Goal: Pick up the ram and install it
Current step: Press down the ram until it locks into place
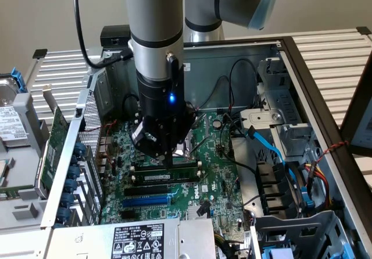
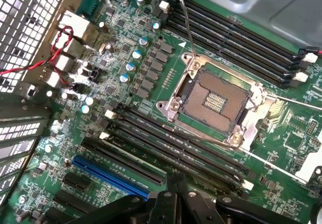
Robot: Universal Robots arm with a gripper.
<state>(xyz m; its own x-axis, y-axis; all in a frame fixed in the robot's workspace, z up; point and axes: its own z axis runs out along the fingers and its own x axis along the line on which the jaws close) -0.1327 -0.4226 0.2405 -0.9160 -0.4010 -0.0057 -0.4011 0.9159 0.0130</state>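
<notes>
Black gripper [image 1: 168, 157] fingers are pressed together, and they stand directly over the ram [image 1: 165, 167], a long, thin green circuit-board stick that seems already seated in one of the black memory slots [image 1: 164, 179] on the green motherboard [image 1: 200, 198]; whether the fingertips actually touch its top edge is hard to tell. The ram's long axis runs across the exterior view, from left to right, parallel with the slots and with the blue expansion slot [image 1: 146, 201] nearer the camera. Beyond the gripper lies the silver processor socket [image 2: 216, 100], then a further bank of slots [image 2: 236, 38]. Grey case walls [image 1: 244, 52] leave open room only straight above.
</notes>
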